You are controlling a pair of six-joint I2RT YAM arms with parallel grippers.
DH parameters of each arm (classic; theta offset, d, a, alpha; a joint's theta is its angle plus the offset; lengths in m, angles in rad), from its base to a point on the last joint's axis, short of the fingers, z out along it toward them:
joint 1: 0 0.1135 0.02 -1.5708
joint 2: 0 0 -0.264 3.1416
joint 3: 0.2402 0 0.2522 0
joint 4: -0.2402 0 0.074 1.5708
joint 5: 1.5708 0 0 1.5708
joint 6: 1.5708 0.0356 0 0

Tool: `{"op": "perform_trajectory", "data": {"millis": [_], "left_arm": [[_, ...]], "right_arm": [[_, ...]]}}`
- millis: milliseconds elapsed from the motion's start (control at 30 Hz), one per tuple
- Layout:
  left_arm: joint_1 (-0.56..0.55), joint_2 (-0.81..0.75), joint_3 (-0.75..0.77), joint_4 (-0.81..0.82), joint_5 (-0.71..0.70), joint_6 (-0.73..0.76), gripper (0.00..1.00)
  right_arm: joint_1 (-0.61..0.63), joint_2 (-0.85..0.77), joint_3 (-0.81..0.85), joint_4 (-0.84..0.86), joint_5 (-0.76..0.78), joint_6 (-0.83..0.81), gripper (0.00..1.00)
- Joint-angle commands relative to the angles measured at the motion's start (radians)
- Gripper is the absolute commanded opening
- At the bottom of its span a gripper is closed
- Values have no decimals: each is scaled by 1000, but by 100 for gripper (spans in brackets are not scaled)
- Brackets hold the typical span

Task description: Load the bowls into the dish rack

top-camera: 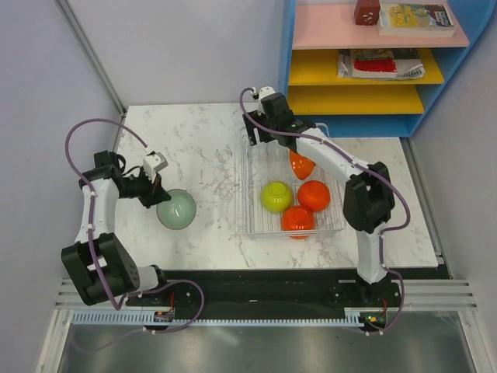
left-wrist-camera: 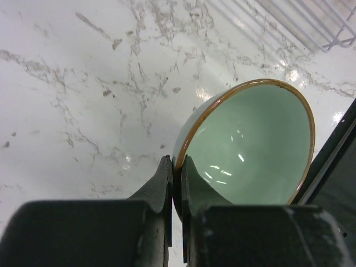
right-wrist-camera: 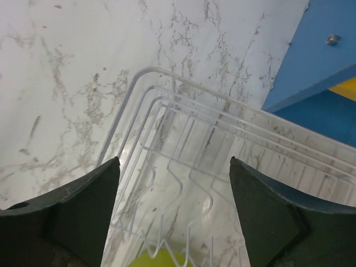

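Left jaws: clamped on the rim of the sage-green bowl (left-wrist-camera: 250, 150), 1 finger (left-wrist-camera: 161, 189) on the outer wall, the other inside. The bowl is tipped on its side, mouth toward the wrist cam, with a thin brown line round the rim. Can't tell if it touches the counter (left-wrist-camera: 83, 111) or hangs just above it. In the top view it's at 9 o'clock from the dish rack (top-camera: 256, 225), well apart from it.

Right jaws: spread wide, nothing between the fingers (right-wrist-camera: 72, 211). They hover over the rack's far-left corner. A sliver of the yellow-green bowl (top-camera: 276, 196) shows at 6 o'clock in the right wrist view.

Rack holds 4 bowls:
- yellow-green, near the middle
- orange-red bowl 1 (top-camera: 314, 195), at its 3 o'clock, just beside it
- orange-red bowl 2 (top-camera: 297, 219), at its 5 o'clock, by the near rim
- orange-red bowl 3 (top-camera: 300, 165), at its 1 o'clock, tilted, partly under the right arm (top-camera: 334, 159)

Blue shelf unit (top-camera: 435, 101) is at 1 o'clock from the rack, with books (top-camera: 415, 17) on its pink top board.
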State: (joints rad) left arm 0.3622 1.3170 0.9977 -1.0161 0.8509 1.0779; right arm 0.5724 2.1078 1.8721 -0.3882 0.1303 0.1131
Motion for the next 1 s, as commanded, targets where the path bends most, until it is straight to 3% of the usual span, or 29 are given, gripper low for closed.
{"op": "perform_trajectory", "data": {"millis": [0, 67, 233, 433, 700, 967], "left_arm": [[-77, -56, 134, 54, 145, -150, 2], [-153, -71, 154, 111, 140, -249, 2], [-311, -85, 182, 379, 85, -443, 2], [-457, 1, 281, 467, 62, -550, 2], [-568, 76, 346, 498, -12, -569, 2], [-643, 134, 380, 498, -27, -559, 2]], "right_arm": [[0, -267, -134, 18, -168, 22, 89], [-11, -353, -194, 18, -246, 42, 95], [-109, -448, -336, 32, -795, 163, 98], [-193, -448, -390, 23, -1182, 206, 98], [-195, -436, -491, 61, -1319, 221, 98], [-192, -447, -577, 265, -1330, 356, 98]]}}
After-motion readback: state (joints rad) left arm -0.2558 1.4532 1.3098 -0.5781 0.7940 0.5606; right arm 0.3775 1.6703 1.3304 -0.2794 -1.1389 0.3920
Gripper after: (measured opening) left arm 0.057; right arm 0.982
